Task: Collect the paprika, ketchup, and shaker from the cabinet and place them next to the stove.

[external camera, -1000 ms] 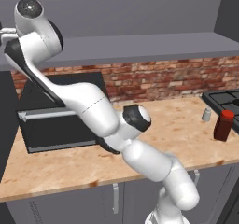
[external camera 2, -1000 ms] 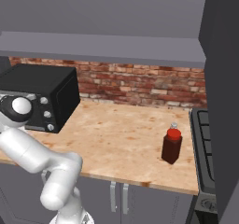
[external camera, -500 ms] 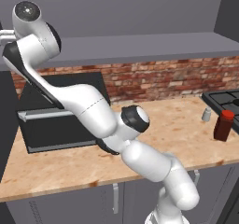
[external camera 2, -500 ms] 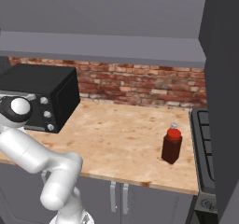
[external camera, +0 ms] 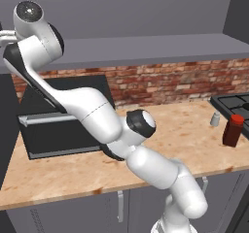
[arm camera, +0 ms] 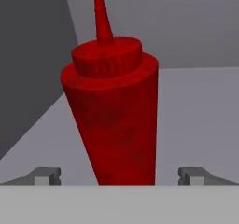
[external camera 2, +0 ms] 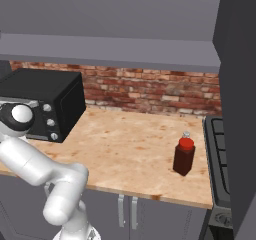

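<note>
Matt red ketchup [arm camera: 114,111] (plastic-looking), speckled stone-like counter [external camera 2: 130,149]

The white arm rises from the lower right of the left base view and bends up to the upper left. The gripper [arm camera: 119,175] stands with its fingertips [arm camera: 45,174] spread wide.

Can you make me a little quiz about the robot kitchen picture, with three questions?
1. True or false: the tool is squeezing the ketchup.
2. What stands on the counter right by the stove? A) only the paprika B) paprika and shaker C) nothing
3. Fill in: the black box at the counter's far end from the stove is a toaster ____.

Key:
1. False. Its fingertips stand wide apart on either side of the bottle.
2. B
3. oven
</note>
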